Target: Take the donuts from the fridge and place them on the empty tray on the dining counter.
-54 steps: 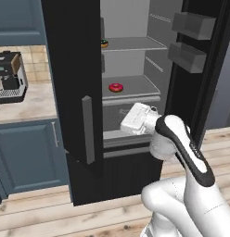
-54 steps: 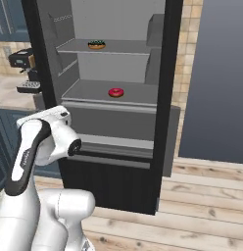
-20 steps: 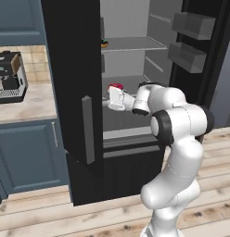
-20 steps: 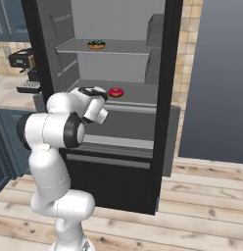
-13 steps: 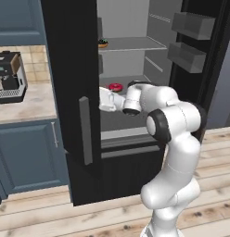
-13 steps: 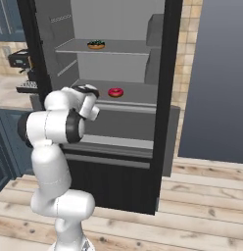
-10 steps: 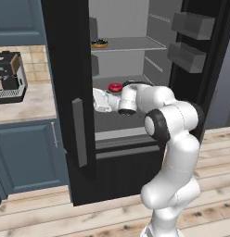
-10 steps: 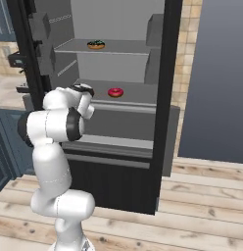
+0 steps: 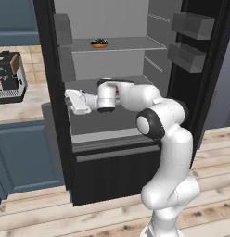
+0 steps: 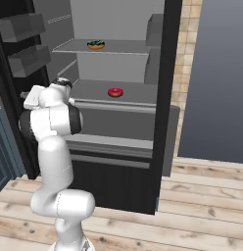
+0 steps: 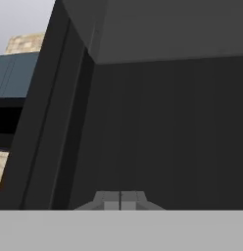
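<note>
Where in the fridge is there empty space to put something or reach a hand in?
On the upper shelf, all the grey to the right of the chocolate donut is bare. The lower shelf is bare to the right of the pink donut. Its left side is crowded: the arm and shut pincer reach across there.

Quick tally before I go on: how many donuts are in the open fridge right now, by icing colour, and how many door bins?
Pink-red iced donut: 1, on the lower shelf
Chocolate iced donut: 1, on the upper shelf
Grey door bins: 4, 2 on each open fridge door
Total: 6 things, 2 of them donuts
</note>
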Controlling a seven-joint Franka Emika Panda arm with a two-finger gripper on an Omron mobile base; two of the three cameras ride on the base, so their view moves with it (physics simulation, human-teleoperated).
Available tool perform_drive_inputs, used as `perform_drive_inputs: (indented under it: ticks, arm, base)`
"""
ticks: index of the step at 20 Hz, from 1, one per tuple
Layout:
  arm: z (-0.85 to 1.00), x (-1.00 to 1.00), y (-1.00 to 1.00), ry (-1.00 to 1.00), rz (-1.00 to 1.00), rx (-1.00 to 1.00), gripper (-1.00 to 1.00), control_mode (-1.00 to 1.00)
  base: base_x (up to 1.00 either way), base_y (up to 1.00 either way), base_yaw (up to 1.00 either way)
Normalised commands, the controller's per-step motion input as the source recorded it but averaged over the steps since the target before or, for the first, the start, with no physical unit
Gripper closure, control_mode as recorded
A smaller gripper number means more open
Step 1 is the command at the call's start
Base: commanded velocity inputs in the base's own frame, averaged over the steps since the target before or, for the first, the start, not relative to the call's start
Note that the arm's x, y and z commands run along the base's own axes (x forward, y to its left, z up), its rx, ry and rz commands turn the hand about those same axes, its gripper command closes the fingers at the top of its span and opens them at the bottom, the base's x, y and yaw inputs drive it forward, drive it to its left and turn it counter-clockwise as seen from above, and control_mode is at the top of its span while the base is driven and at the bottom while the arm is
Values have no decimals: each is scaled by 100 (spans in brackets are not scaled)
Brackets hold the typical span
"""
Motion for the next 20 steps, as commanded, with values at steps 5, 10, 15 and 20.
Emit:
perform_drive_inputs:
  ticks: [5,10,15,20]
  arm:
    - [4,-11,4,1,-3,-1,100,-100]
    - [14,-14,-98,10,-36,-7,100,-100]
    - [0,0,-93,13,-58,-26,100,-100]
    - [5,7,-74,25,-64,-32,100,-100]
  base:
    - [0,0,0]
    - [0,0,0]
    - [0,0,0]
    - [0,0,0]
